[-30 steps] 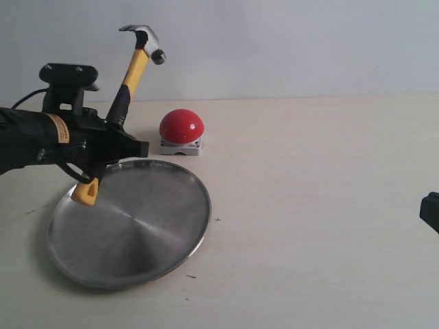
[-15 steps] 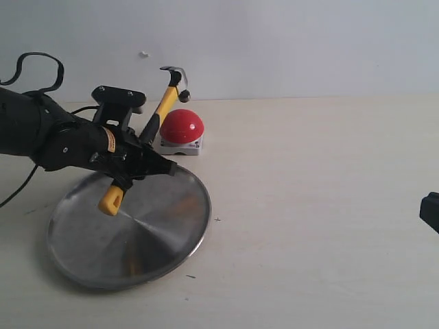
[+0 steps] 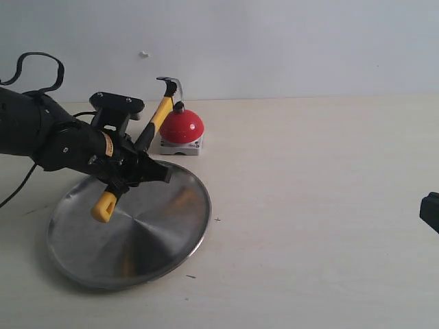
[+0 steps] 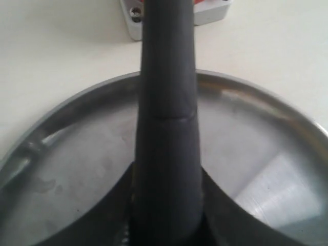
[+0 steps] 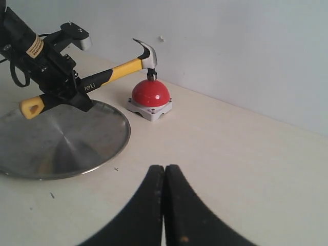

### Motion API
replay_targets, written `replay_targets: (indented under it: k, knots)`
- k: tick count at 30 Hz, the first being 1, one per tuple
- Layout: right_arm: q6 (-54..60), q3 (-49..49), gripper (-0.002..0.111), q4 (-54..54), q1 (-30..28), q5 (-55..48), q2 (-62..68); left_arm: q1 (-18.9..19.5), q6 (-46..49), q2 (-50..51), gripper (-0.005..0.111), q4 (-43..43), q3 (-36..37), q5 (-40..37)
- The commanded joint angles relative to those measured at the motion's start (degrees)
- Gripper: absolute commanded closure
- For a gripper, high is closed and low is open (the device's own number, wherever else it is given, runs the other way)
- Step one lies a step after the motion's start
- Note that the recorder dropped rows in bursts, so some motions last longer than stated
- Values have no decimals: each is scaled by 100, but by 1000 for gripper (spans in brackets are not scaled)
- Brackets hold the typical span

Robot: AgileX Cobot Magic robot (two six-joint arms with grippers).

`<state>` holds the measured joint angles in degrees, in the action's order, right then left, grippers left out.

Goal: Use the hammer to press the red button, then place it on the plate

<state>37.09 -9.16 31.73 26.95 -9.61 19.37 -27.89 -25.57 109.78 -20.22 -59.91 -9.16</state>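
Note:
My left gripper [image 3: 140,164] is shut on the black grip of the hammer [image 3: 152,123], above the far part of the silver plate [image 3: 147,233]. The handle slants up to the right, its yellow looped end [image 3: 104,205] hanging over the plate. The silver head [image 5: 147,57] rests with its face on top of the red button [image 3: 182,127], as the right wrist view shows. In the left wrist view the handle [image 4: 168,118] fills the middle over the plate [image 4: 256,154]. My right gripper [image 5: 164,169] is shut and holds nothing, over bare table to the right of the plate [image 5: 61,138].
The button's grey-white base [image 5: 149,108] stands just beyond the plate's far rim. A pale wall [image 3: 274,41] closes the back of the table. The black right arm [image 3: 431,211] shows only at the right edge of the exterior view.
The left arm swung the hammer down and rightward: the head dropped from high above the table to the top of the red button. The right gripper stayed still.

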Motion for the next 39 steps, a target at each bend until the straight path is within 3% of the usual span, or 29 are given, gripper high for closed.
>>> replay_targets:
  k: [1,15,22,25,39]
  knots:
    - [52,25,108,-9,-7,-4,-22,-5,-15,-87,107,-7,-92,336]
    - [52,25,108,14,-7,-4,-22,-5,167,-1407,107,-33,-92,485]
    - [52,25,108,14,-7,7,-22,-15,117,173,107,149,32,330]
    - [52,25,108,14,-7,7,-22,-15,151,275,107,95,32,147]
    - [52,25,108,122,-7,7,-22,-3,130,-1647,107,102,42,-172]
